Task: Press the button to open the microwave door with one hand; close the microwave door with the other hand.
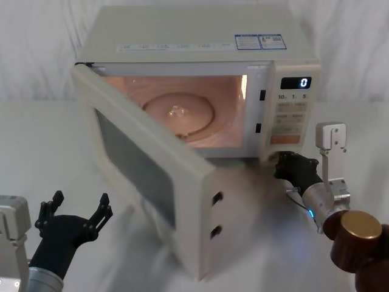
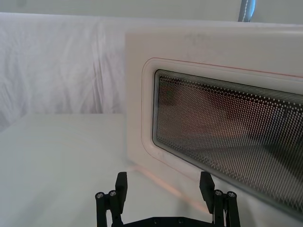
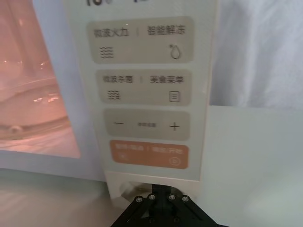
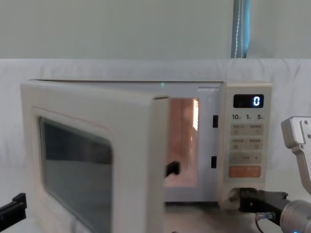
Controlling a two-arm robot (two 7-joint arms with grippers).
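Observation:
The microwave door [image 1: 152, 182] stands swung wide open toward my left, cream with a dark glass window [image 2: 222, 132], and it also fills the left of the chest view [image 4: 87, 155]. The lit cavity [image 1: 188, 109] lies exposed. The button [image 3: 124, 188] is the cream key under the orange key [image 3: 149, 154], at the foot of the control panel [image 4: 247, 141]. My right gripper [image 1: 282, 163] is shut, with its tip [image 4: 239, 198] at the button, partly hiding it [image 3: 161, 196]. My left gripper [image 1: 80, 205] is open, low at the front left, just outside the door's window [image 2: 164, 182].
A glass turntable [image 1: 179, 112] sits in the cavity. The display [image 1: 296, 83] reads 0. The microwave stands on a white-covered table [image 1: 48, 158] with a white curtain behind. The open door's free edge [image 1: 209, 225] juts toward the table's front centre.

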